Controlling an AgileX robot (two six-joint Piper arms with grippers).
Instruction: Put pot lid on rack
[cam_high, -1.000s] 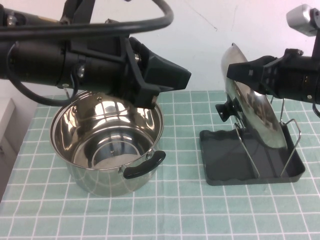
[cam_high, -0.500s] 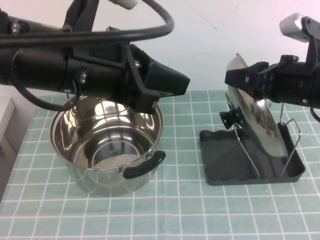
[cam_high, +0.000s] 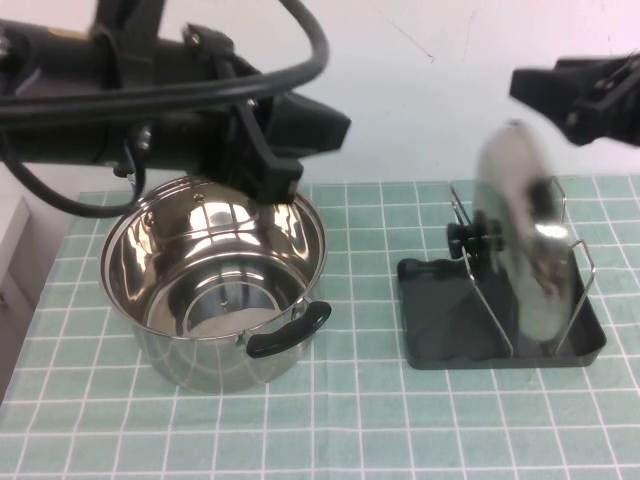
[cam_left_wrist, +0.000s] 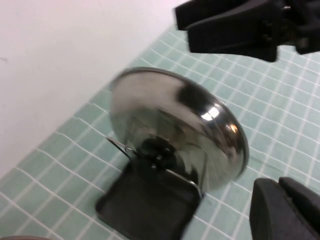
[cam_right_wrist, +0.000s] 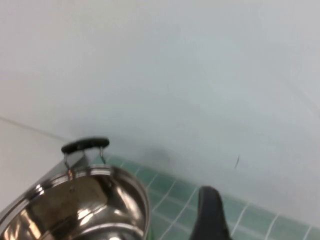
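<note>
The pot lid (cam_high: 520, 230) stands on edge between the wire loops of the rack (cam_high: 440, 310), its black knob (cam_high: 470, 238) facing the pot; it looks blurred. Nothing holds it. My right gripper (cam_high: 525, 88) is open and empty, raised above and to the right of the lid. My left gripper (cam_high: 325, 130) is shut and empty, hovering over the pot's (cam_high: 215, 290) far right rim. The left wrist view shows the lid (cam_left_wrist: 200, 120) in the rack (cam_left_wrist: 145, 210), with the right gripper (cam_left_wrist: 182, 22) above it.
The deep steel pot with black handles stands at the left on the green checked cloth (cam_high: 360, 420). It also shows in the right wrist view (cam_right_wrist: 85, 205). A white wall lies behind the table.
My right gripper has let go of the lid and risen up and to the right. The lid has dropped into the rack's loops and is rocking. My left arm has drawn back slightly left.
</note>
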